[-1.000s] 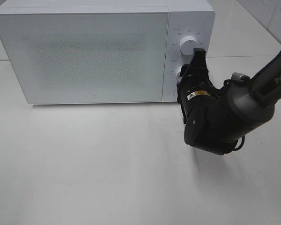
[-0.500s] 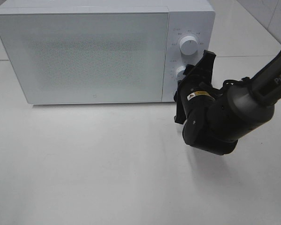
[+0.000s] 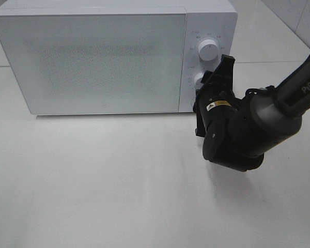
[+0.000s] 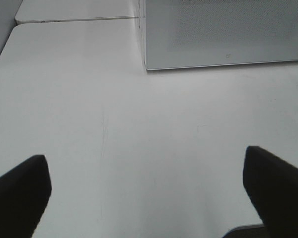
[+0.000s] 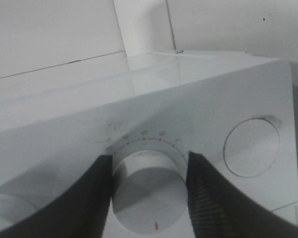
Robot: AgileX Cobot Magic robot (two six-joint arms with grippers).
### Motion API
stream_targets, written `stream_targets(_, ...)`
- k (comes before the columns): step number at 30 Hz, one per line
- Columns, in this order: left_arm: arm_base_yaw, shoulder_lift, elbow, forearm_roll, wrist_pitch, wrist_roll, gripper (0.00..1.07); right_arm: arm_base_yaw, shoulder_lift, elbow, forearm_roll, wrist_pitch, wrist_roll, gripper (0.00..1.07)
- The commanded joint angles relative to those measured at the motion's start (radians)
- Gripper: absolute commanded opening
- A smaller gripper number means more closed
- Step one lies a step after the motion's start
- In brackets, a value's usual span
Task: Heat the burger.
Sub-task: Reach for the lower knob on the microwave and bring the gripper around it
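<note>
The burger is out of view. A white microwave (image 3: 93, 57) stands at the back of the table with its frosted door closed. My right gripper (image 3: 211, 78) reaches to its control panel and is shut on the lower knob (image 5: 148, 196), one dark finger (image 5: 97, 188) pressed against each side of it. The knob's red mark points away from the printed scale. The upper knob (image 3: 207, 49) is free. In the left wrist view my left gripper (image 4: 146, 198) hangs open over bare tabletop, nothing between its fingers, with the microwave (image 4: 223, 34) ahead of it.
The white table (image 3: 103, 175) spreads in front of the microwave. A flat round button (image 5: 252, 147) sits on the panel beside the gripped knob. A seam between table panels (image 4: 79, 20) runs behind the microwave.
My right gripper has rolled clockwise around the lower knob, its upper finger swinging to the right. The left gripper has stayed still and open.
</note>
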Motion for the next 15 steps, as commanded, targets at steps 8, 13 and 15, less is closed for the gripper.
stream_targets(8,-0.001,-0.019,0.002,0.0,-0.012,-0.005,0.98,-0.001,-0.004,-0.01,-0.018,-0.085,-0.057,0.34)
stream_targets(13,-0.001,-0.019,0.002,0.0,-0.012,-0.005,0.98,-0.001,-0.004,-0.008,0.029,-0.11,-0.068,0.48)
stream_targets(15,-0.001,-0.019,0.002,0.0,-0.012,-0.005,0.98,-0.001,-0.004,0.004,0.065,-0.121,-0.082,0.58)
